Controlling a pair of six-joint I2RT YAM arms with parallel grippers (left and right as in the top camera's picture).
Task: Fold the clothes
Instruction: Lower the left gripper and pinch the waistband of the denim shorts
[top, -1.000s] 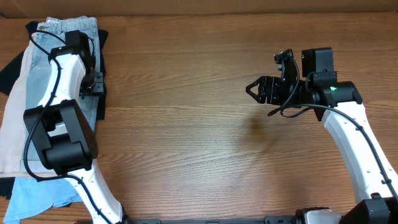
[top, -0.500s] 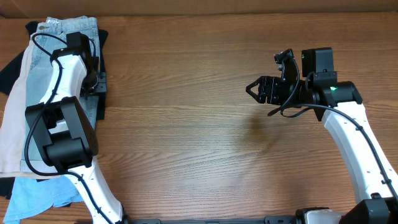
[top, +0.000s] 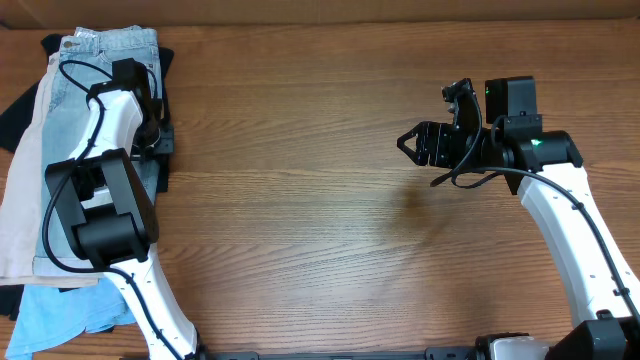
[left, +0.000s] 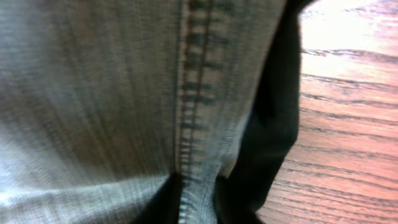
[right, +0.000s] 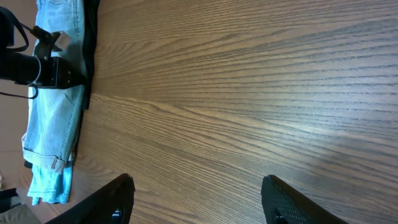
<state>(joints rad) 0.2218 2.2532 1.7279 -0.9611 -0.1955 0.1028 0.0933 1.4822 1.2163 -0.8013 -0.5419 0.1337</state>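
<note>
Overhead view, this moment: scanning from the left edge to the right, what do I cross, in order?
In order: beige shorts → light-wash denim shorts → left gripper → bare wooden table → right gripper → right arm.

The denim shorts (top: 105, 45) are faded light blue with darker seam stitching; the beige shorts (top: 20, 210) are plain, the thin garment (top: 45, 315) sky-blue, the desk (top: 320, 230) brown wood-grain.
</note>
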